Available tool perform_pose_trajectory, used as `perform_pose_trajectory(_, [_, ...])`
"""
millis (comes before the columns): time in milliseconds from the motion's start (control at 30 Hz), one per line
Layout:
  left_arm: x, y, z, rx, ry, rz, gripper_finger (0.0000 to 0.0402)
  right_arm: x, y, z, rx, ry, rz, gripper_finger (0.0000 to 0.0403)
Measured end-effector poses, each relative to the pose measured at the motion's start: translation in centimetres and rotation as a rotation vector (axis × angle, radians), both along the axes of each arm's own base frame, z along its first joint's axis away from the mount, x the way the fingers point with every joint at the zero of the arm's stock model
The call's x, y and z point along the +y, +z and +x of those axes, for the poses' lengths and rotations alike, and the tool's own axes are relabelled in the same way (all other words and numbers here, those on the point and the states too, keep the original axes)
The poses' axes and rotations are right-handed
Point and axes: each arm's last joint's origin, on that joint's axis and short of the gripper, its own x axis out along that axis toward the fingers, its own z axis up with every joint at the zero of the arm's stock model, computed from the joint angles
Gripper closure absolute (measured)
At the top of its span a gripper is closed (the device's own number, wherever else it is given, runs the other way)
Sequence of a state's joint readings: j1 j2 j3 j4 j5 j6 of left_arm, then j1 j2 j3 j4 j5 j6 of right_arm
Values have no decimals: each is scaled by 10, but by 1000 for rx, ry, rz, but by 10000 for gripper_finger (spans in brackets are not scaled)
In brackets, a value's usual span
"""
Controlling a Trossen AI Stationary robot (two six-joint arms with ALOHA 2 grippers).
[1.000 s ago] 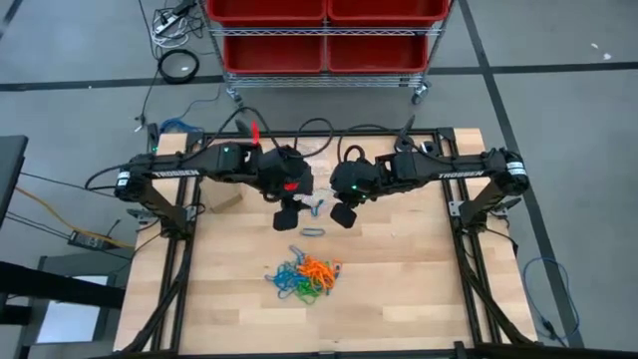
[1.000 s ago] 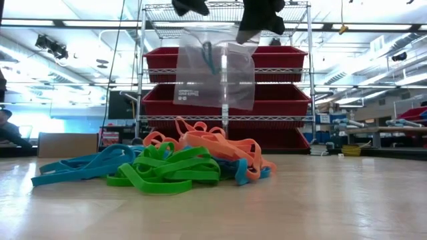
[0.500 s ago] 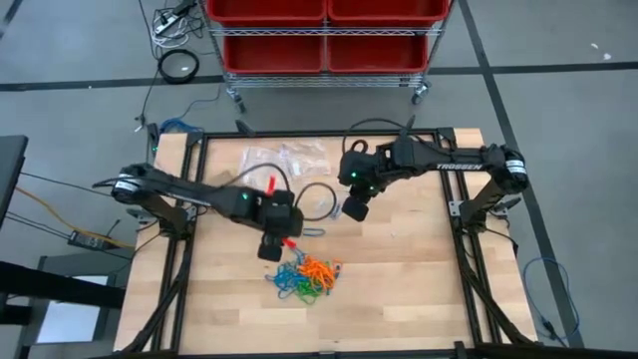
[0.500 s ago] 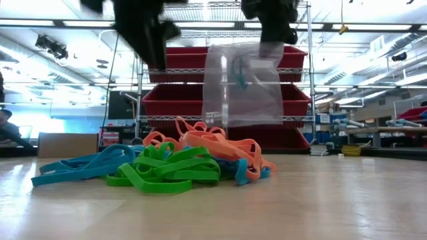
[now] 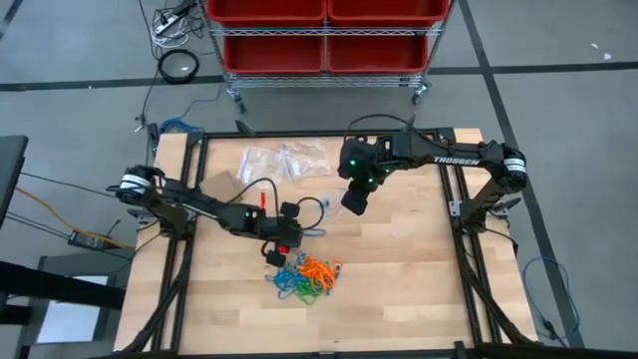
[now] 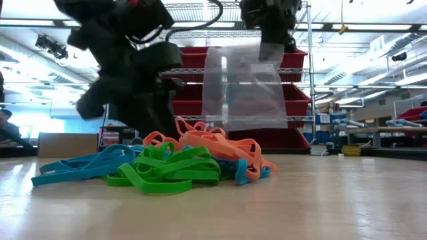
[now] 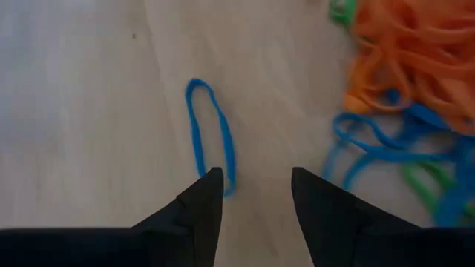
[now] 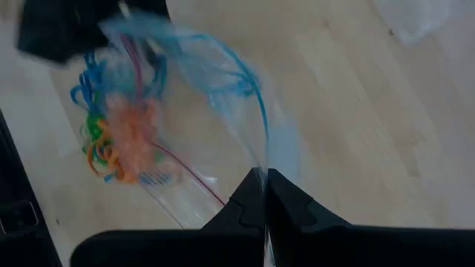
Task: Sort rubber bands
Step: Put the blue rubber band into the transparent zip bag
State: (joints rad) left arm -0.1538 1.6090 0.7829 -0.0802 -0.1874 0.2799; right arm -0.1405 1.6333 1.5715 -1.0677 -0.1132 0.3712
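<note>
A pile of orange, blue and green rubber bands [image 5: 304, 277] lies on the wooden table near its middle, and shows close up in the low view [image 6: 173, 163]. My left gripper [image 5: 276, 255] is open, low over the table at the pile's left edge. In the left wrist view [image 7: 256, 178] a single blue band [image 7: 210, 126] lies flat, its end beside one fingertip; I cannot tell if they touch. My right gripper [image 5: 353, 202] is shut on a clear plastic bag [image 6: 243, 87] above the table's far middle. Blue bands [image 8: 237, 74] show in the bag. My right gripper pinches the clear bag's top edge [image 8: 261, 165] between its two shut fingers, from above. The bag hangs below the fingers [image 6: 270, 33], clear of the table, its mouth bulging open to one side.
Several spare clear bags [image 5: 284, 160] lie at the table's far edge. A black cable loop [image 5: 311, 204] hangs by the left arm. A wire rack with red bins [image 5: 324, 35] stands beyond the table. Bare wood lies right of the pile.
My left gripper has left the bag, which only my right gripper held up a second ago, and has gone toward the near edge and down to the pile's left side. My right gripper has gone a little toward the far right with the bag, which still hangs from it alone.
</note>
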Motion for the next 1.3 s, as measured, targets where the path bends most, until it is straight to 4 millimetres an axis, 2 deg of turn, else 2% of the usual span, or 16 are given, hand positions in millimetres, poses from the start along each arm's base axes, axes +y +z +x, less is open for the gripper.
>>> perform_pose_trajectory(167, [10, -18, 9, 9, 30, 8, 231, -4, -6, 3, -37, 11, 20, 403])
perform_pose_trajectory(333, [22, -34, 22, 49, 38, -57, 236, -10, -8, 0, -4, -10, 19, 403])
perform_pose_trajectory(467, [26, -37, 33, 46, 48, -67, 248, -15, -11, -6, 61, -37, -8, 403])
perform_pose_trajectory(567, [28, -37, 38, 82, 36, -89, 282, -16, -12, -9, 87, -45, -21, 403])
perform_pose_trajectory(700, [28, -39, 37, 111, -9, -92, 374, -17, -9, -12, 92, -47, -33, 403])
perform_pose_trajectory(867, [28, -40, 36, 126, -23, -98, 397, -21, -6, -27, 182, -90, -86, 403])
perform_pose_trajectory(1000, [28, -37, 35, 120, -3, -101, 398, -27, -4, -44, 300, -155, -135, 403])
perform_pose_trajectory(1167, [29, -22, 29, 99, 8, -93, 400, -27, 1, -50, 293, -162, -133, 403])
perform_pose_trajectory(1300, [31, 3, 24, 27, 34, -59, 400, -27, 1, -50, 291, -161, -127, 403])
